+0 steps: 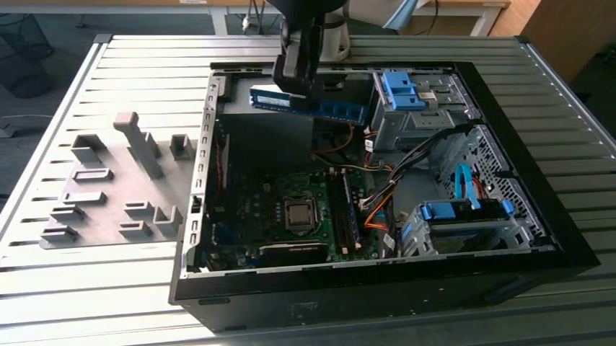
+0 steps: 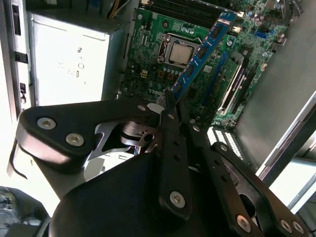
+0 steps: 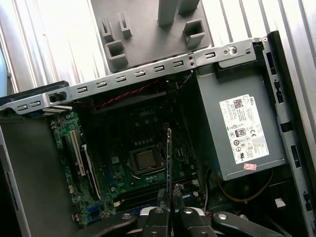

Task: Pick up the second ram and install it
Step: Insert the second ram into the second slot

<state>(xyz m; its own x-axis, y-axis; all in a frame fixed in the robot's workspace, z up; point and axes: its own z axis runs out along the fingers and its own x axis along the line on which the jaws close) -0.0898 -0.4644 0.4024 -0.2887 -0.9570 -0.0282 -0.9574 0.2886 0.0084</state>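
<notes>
My gripper [image 2: 174, 101] is clamped tight near the middle of the second ram [image 2: 202, 52]; rest of the stick juts out free, up in the air, not seated. Under it is the mobo [image 3: 113, 173] w/ CPU socket [image 3: 145, 159], PSU [image 3: 237, 128] beside. All sits inside the open PC case [image 1: 385, 292]; a grey fixture plate [image 1: 108, 189] lies past its wall.

The second ram [image 1: 308, 105] is blue with black chips; the gripper [image 1: 294, 92] is black. The motherboard [image 1: 288, 209] is green, inside a black case [image 1: 385, 299]. In the exterior view, light-blue clips [image 1: 399, 90] lie at the board's one o'clock, orange cables [image 1: 377, 216] at three, and a plain grey fixture [image 1: 106, 187] at nine, on the silver slatted table [image 1: 115, 295].
</notes>
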